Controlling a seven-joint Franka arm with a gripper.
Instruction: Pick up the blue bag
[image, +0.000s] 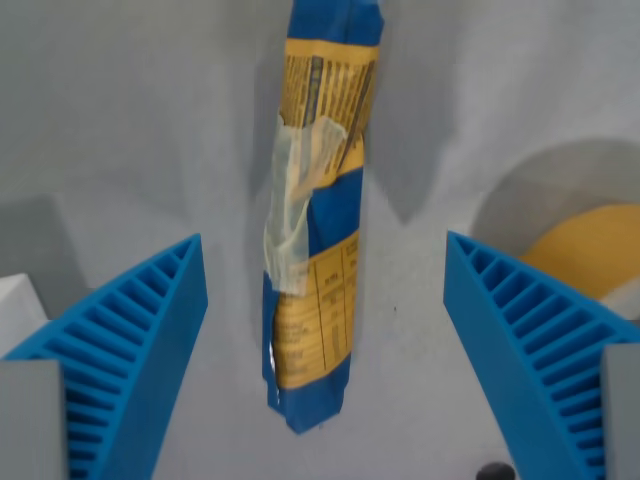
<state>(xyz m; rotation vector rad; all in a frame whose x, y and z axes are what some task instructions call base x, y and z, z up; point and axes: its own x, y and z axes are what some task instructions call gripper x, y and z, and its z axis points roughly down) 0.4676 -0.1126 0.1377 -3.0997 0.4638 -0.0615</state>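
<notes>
A long blue bag (315, 220) with yellow printed panels and a crumpled clear strip lies on the grey surface, running from the top of the wrist view down to its lower middle. My gripper (325, 330) is open, and its two ribbed blue fingers stand on either side of the bag's near end: one finger (135, 340) at the wrist view's left, the other finger (530, 340) at the right. Neither finger touches the bag; a wide gap shows on both sides.
Something yellow-orange (590, 250) sits at the wrist view's right, behind the right finger. A white object's corner (18, 300) peeks in at the left edge. A small dark round thing (495, 472) shows at the bottom.
</notes>
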